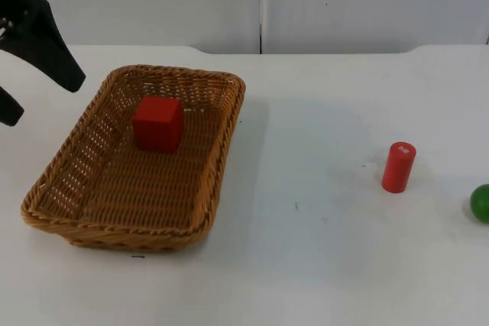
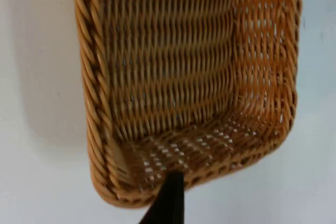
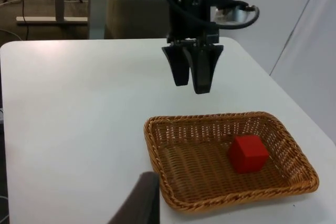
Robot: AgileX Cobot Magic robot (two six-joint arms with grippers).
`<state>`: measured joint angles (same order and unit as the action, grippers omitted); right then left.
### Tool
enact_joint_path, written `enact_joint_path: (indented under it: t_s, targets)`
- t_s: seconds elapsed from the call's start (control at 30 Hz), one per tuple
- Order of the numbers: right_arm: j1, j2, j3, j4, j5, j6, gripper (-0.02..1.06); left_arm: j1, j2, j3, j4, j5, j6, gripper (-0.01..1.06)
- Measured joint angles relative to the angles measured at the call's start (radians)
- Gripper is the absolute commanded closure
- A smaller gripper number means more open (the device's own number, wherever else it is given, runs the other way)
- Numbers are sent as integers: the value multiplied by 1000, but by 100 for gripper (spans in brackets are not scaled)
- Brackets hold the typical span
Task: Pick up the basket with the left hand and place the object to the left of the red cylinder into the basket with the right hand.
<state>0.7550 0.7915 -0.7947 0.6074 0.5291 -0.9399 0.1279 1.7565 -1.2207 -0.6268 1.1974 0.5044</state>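
Left gripper hangs open and empty to the left of the wicker basket. Red cube sits inside, apparently delivered. Right gripper's opening: cannot tell.

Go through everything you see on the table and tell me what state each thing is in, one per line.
Brown wicker basket: resting flat on the table, not held.
Red cube: lying inside the basket, near its far end.
Red cylinder: standing upright on the table, untouched.
Green round object: on the table beside the cylinder, cut off by the picture's edge.
Left gripper: open, hanging above the table to the left of the basket.
Right gripper: away from the basket, holding nothing.
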Motion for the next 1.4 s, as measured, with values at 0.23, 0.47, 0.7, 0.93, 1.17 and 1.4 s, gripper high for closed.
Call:
enact_joint_path:
  t_s: [0.23, 0.47, 0.7, 0.93, 1.17, 1.4]
  targets:
    - [0, 0, 0, 0, 0, 2, 10, 0, -176, 155, 1, -64, -2, 22]
    - [0, 0, 0, 11, 0, 4, 10, 0, -374, 283, 1, -153, 0, 22]
    - [0, 0, 0, 11, -11, 4, 10, 0, -557, 379, 1, -211, 8, 22]
    - [0, 0, 0, 12, -35, 4, 10, 0, -786, 423, -1, -222, 10, 22]
    - [0, 0, 0, 37, -90, 8, 10, 0, -992, 423, -1, -237, 10, 22]
    - [0, 0, 0, 52, -105, 28, 10, 0, -1116, 423, -1, -239, 10, 22]
